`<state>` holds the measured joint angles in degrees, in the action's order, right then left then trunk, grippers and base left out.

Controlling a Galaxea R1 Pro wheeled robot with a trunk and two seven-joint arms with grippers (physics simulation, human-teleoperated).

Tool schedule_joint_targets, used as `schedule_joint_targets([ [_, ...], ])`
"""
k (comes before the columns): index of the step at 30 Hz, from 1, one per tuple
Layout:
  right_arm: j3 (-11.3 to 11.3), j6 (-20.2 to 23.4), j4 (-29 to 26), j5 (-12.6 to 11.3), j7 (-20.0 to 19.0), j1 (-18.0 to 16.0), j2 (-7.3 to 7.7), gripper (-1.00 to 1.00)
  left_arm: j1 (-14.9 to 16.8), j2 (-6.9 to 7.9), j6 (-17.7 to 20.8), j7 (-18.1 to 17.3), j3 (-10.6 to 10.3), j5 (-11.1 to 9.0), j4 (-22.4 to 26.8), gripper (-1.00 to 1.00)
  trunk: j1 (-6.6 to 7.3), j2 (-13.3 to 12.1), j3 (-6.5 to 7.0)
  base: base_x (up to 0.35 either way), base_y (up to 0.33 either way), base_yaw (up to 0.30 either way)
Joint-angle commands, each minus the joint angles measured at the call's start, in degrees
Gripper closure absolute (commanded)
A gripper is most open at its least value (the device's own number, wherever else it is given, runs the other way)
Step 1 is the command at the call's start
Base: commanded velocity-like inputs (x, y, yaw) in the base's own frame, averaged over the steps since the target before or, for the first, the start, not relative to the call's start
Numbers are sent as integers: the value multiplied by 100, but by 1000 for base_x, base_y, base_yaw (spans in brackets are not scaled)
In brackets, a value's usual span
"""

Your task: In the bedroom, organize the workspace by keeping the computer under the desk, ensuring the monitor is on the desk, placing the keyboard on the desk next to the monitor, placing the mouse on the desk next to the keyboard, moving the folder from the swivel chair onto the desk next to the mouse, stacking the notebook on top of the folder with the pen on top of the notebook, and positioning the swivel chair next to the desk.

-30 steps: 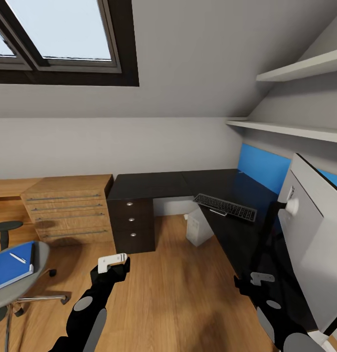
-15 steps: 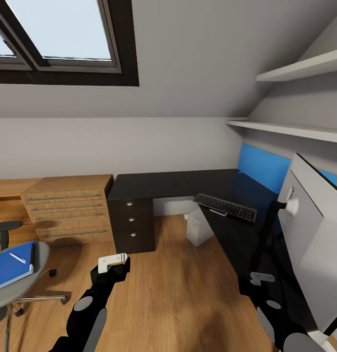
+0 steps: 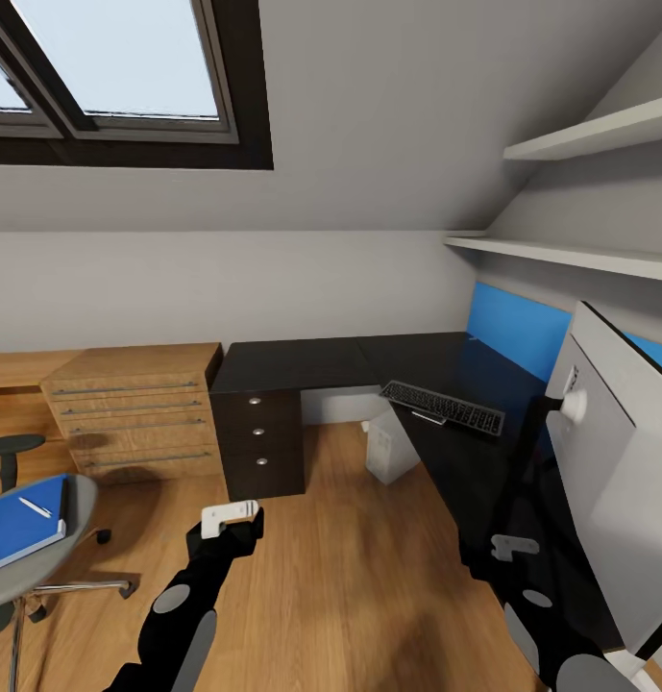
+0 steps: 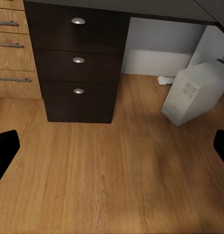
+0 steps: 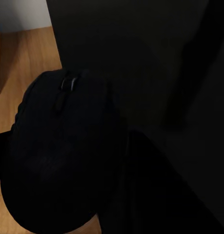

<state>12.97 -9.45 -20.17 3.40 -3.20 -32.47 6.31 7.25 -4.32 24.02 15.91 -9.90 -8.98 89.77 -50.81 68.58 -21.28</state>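
The black L-shaped desk (image 3: 302, 360) carries the dark keyboard (image 3: 442, 407) and the monitor (image 3: 614, 461), seen from its grey back at the right. Under the desk stands the white computer (image 3: 388, 452), also seen as the computer (image 4: 194, 95). My right gripper (image 3: 502, 550) is shut on the black mouse (image 5: 63, 151) at the desk's near edge. My left gripper (image 3: 230, 520) hangs open over the wooden floor. At the far left, the blue folder (image 3: 21, 527) lies on the swivel chair (image 3: 57, 562) with the white pen (image 3: 35, 506) on it. The notebook is out of view.
A light wooden drawer cabinet (image 3: 138, 413) stands left of the desk's black drawers (image 4: 78, 61). A blue wall panel (image 3: 518, 332) and two white shelves (image 3: 580, 255) are above the desk's right wing. Open wooden floor (image 3: 350, 577) lies between chair and desk.
My left gripper has slid a little lower and to the right over the floor. The right gripper with the mouse has stayed about where it was.
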Motion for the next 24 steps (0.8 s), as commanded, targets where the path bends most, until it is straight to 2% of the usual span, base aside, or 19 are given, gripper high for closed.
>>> schedule_joint_targets([
  [1, 47, -20, 2, 4, -40, -5, -5, 100, 4, 3, 18, 50, -10, -60, 6, -100, 0, 4, -7, 0, 0, 0],
  [9, 42, -32, -35, 11, -48, -5, -6, 100, 4, 10, 16, 47, -12, -60, 4, -100, 0, 4, -7, 0, 0, 0],
  [13, 34, 41, -300, -2, -17, -1, -55, 100, 4, 27, 22, 45, 5, -69, -3, -100, 88, -156, 65, 0, 0, 0],
  [16, 36, 279, -450, 1, -18, 2, -111, 100, 4, 28, 24, 46, 5, -69, -3, -100, 154, -277, 119, 0, 0, 0],
  [24, 36, 551, -634, 4, -11, 3, -203, 100, 4, 28, 22, 45, 6, -69, -3, -100, 329, -597, 263, 0, 0, 0],
])
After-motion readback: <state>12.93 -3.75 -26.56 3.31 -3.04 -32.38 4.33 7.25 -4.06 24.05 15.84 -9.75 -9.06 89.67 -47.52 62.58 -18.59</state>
